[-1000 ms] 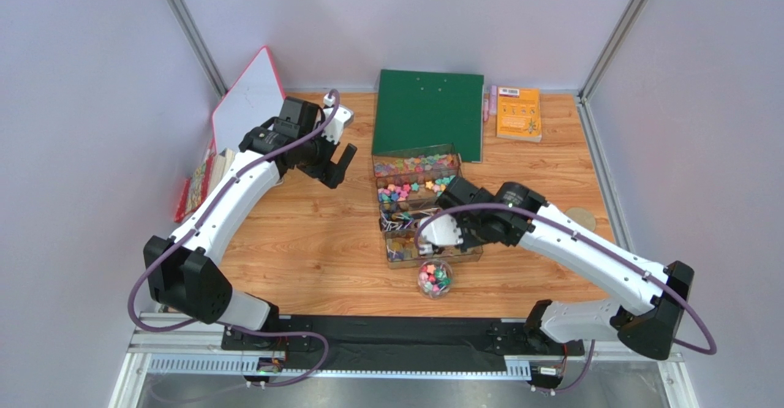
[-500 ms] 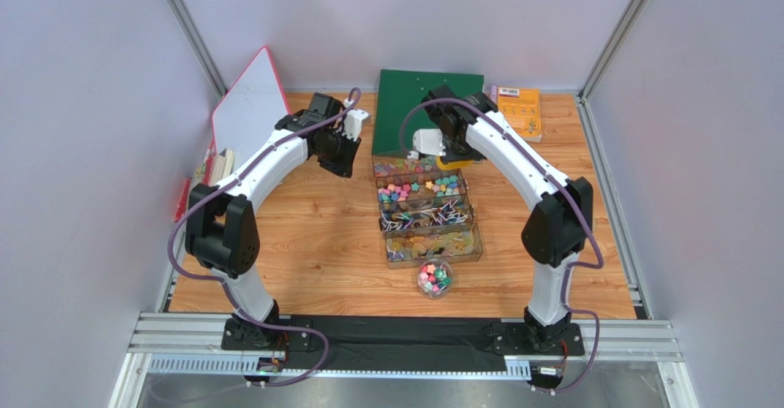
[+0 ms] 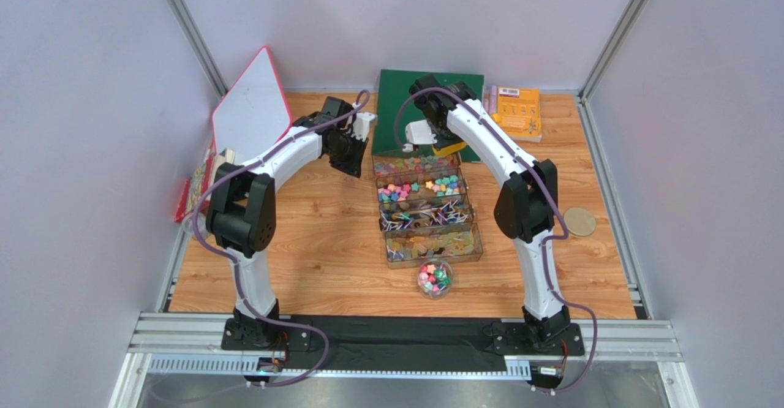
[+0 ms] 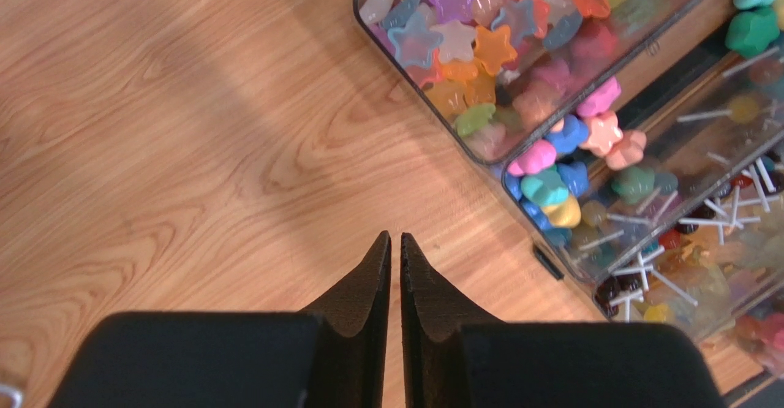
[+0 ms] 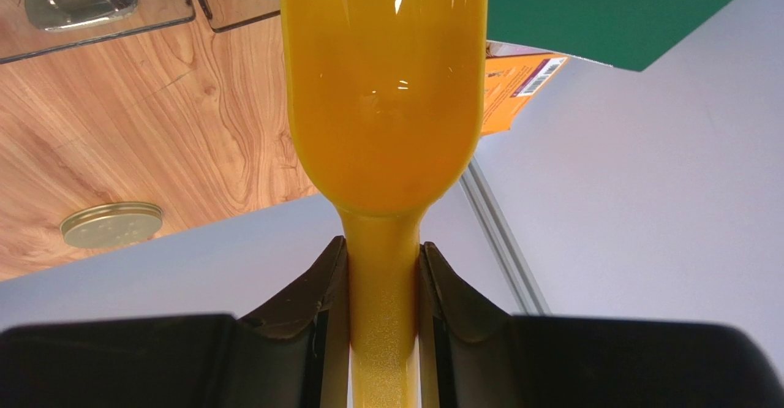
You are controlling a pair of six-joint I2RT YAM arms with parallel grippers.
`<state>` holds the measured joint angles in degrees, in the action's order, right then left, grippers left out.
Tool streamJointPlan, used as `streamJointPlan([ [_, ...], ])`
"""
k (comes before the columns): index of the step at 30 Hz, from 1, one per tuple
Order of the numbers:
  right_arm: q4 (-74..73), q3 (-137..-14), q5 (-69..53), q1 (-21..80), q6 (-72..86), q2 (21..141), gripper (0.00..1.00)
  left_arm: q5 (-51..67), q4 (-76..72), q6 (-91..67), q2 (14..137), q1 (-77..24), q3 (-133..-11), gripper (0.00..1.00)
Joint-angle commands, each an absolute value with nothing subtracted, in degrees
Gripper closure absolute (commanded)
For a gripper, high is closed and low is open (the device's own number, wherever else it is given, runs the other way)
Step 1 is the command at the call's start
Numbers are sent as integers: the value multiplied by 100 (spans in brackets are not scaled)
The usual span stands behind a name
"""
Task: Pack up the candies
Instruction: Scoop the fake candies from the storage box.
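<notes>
Right jaws pinch a glossy yellow scoop (image 5: 382,105); left jaws closed near star-shaped candies (image 4: 495,48).

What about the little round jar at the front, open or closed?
Open: sweets show uncovered in the jar, and a gold lid lies apart to its right.

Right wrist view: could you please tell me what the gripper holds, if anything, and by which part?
The right gripper holds the yellow scoop by its narrow handle, just below the bowl.
</notes>
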<state>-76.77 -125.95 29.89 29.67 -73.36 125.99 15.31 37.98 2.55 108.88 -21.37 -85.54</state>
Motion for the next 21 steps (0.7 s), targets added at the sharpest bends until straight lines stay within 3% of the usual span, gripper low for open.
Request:
streamJointPlan([
  [1, -9509, -12806, 3507, 3015, -7831, 12691, 100, 1749, 3384, 35, 11118, -2162, -8789, 88],
  [11, -9571, -12850, 3893, 3111, -7875, 13262, 100, 2083, 3146, -325, 11443, -2162, -8965, 88],
  [14, -9562, -12867, 3929, 3173, -7840, 13412, 100, 2170, 3146, -369, 11505, -2171, -9009, 90],
  [15, -9562, -12876, 3929, 3190, -7840, 13438, 100, 2197, 3129, -369, 11522, -2171, -9000, 98],
  [21, -9562, -13025, 3982, 3278, -7682, 13763, 100, 2320, 3138, -378, 11680, -2241, -9044, 100],
])
